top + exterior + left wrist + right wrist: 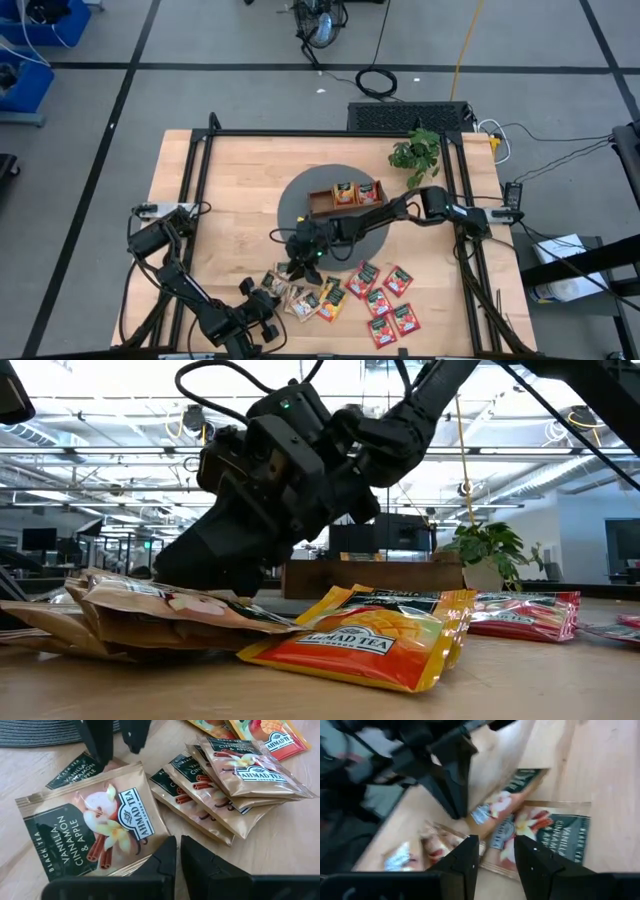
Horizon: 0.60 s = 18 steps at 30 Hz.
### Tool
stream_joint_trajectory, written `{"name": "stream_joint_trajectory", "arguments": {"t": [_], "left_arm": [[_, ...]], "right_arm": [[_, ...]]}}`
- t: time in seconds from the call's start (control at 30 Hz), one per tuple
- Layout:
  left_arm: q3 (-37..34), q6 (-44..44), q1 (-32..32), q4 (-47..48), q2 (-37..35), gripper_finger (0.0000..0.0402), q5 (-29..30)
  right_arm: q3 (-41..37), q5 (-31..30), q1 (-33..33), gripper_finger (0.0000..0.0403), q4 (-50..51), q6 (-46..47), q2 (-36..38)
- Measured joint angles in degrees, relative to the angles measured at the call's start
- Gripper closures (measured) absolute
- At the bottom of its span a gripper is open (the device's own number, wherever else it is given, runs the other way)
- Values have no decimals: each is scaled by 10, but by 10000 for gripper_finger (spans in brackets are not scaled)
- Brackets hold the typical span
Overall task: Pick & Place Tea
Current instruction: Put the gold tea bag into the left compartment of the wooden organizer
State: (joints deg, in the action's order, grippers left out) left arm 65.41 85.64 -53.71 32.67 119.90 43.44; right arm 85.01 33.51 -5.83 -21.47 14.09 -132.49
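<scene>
The floor (240, 95) is grey, divided by dark lines. Blue bins (30, 45) stand beyond the table's far-left corner. A black cable coil (377, 81) and a yellow cable (465, 45) lie beyond the far edge. Ceiling strip lights (90, 430) illuminate an open office.

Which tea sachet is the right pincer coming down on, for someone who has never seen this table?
Start at the dark round mat mid-table and go to its near edge, where the right pincer hovers, fingers apart. Beneath it lies a cream sachet with dark green print reading Vanilla, Cinnamon & Apple. It lies apart from the fanned stack of the same flavour.
</scene>
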Motion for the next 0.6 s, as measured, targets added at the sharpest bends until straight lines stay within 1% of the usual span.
{"name": "stream_joint_trajectory", "arguments": {"t": [0.23, 0.4, 0.6], "left_arm": [[0, -3, 0, 0, 0, 367, 0], [0, -6, 1, 1, 0, 367, 0], [0, -11, 2, 1, 0, 367, 1]], "right_arm": [[0, -2, -7, 289, -15, 4, 0], [0, -5, -14, 289, -6, 4, -1], [0, -24, -19, 289, -23, 10, -9]]}}
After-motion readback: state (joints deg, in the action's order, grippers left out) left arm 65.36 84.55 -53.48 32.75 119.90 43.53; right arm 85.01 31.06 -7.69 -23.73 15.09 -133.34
